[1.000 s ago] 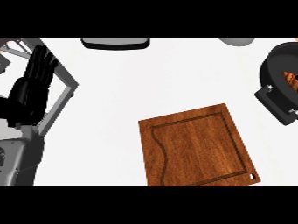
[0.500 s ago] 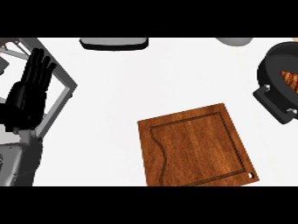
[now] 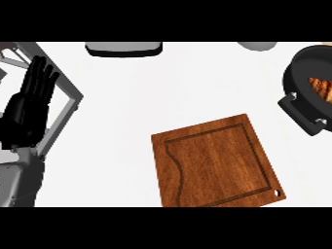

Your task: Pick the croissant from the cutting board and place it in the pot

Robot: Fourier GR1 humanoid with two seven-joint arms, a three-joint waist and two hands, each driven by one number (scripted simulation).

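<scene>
The golden-brown croissant [image 3: 330, 91] lies inside the black pot [image 3: 305, 90] at the right edge of the head view, partly cut off by that edge. The pot's black handle [image 3: 304, 115] juts toward the lower left. The brown wooden cutting board [image 3: 215, 163] lies bare on the white counter, lower middle, slightly turned. My left hand [image 3: 26, 109] rests at the far left with its fingers straight and pointing up, holding nothing. My right hand does not show.
A grey metal frame [image 3: 66, 85] runs along the left side behind my left hand. A grey and black appliance [image 3: 123, 48] sits at the top edge, and a small grey round object [image 3: 258, 46] lies at the top right.
</scene>
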